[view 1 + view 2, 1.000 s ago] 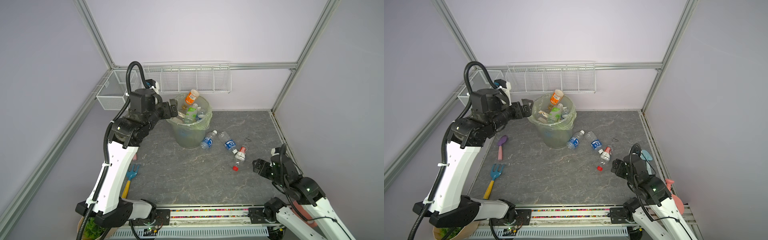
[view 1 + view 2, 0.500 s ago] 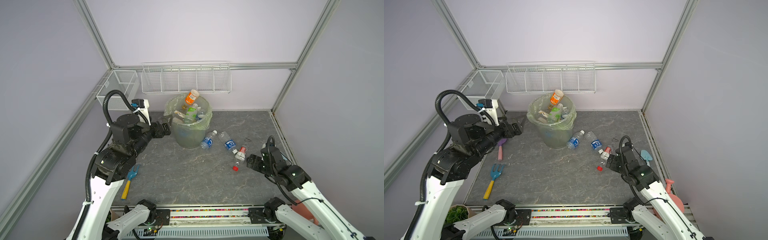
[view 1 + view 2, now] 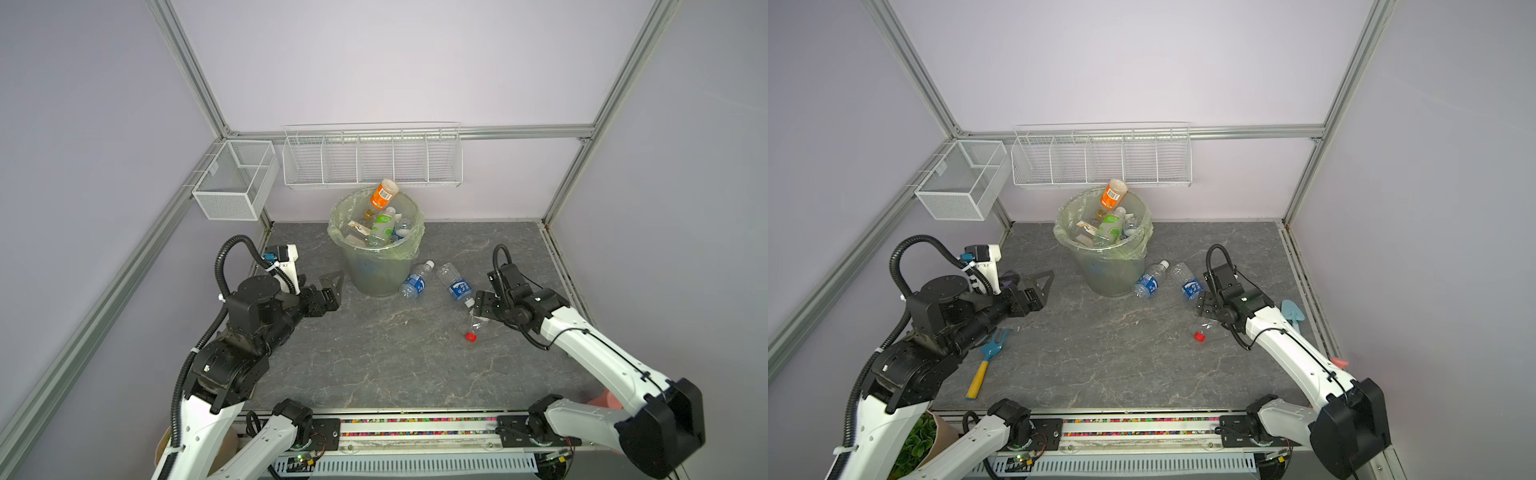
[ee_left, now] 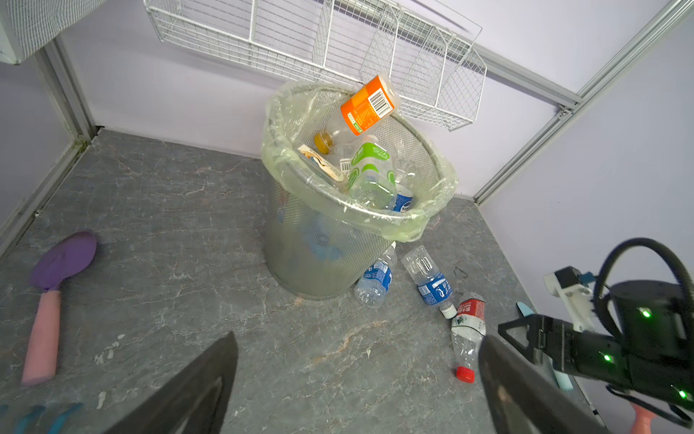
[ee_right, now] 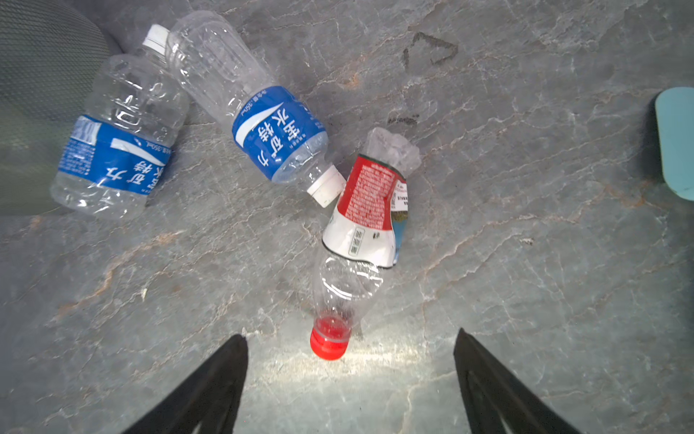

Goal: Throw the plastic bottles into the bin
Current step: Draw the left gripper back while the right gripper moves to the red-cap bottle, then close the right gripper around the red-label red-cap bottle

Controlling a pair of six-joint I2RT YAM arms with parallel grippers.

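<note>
The bin [image 3: 374, 272] [image 3: 1111, 274] [image 4: 319, 259] stands at the back middle, piled with plastic bottles; an orange-labelled one [image 3: 383, 194] [image 4: 370, 105] pokes above the rim. Three bottles lie on the floor to its right. A blue-labelled one [image 3: 413, 284] [image 5: 116, 150] leans at the bin's foot. Beside it lies a second blue-labelled one [image 3: 457, 284] [image 5: 270, 124], then a crushed red-labelled, red-capped one [image 3: 473, 326] [image 4: 467, 334] [image 5: 368, 210]. My right gripper [image 3: 480, 305] [image 3: 1202, 307] [image 5: 349, 336] hangs open just over that bottle's cap end. My left gripper [image 3: 334, 286] [image 3: 1040, 286] [image 4: 358, 338] is open and empty, left of the bin.
White wire baskets [image 3: 370, 160] [image 3: 235, 183] hang on the back and left walls. A purple-and-pink trowel [image 4: 56, 285] and a blue rake with a yellow handle [image 3: 988, 357] lie near the left arm. A pale blue trowel [image 3: 1292, 313] [image 5: 676, 142] lies by the right wall.
My left arm has drawn back from the bin's rim, down and toward the near left. My right arm has reached forward to the red-capped bottle. Both grippers stayed open.
</note>
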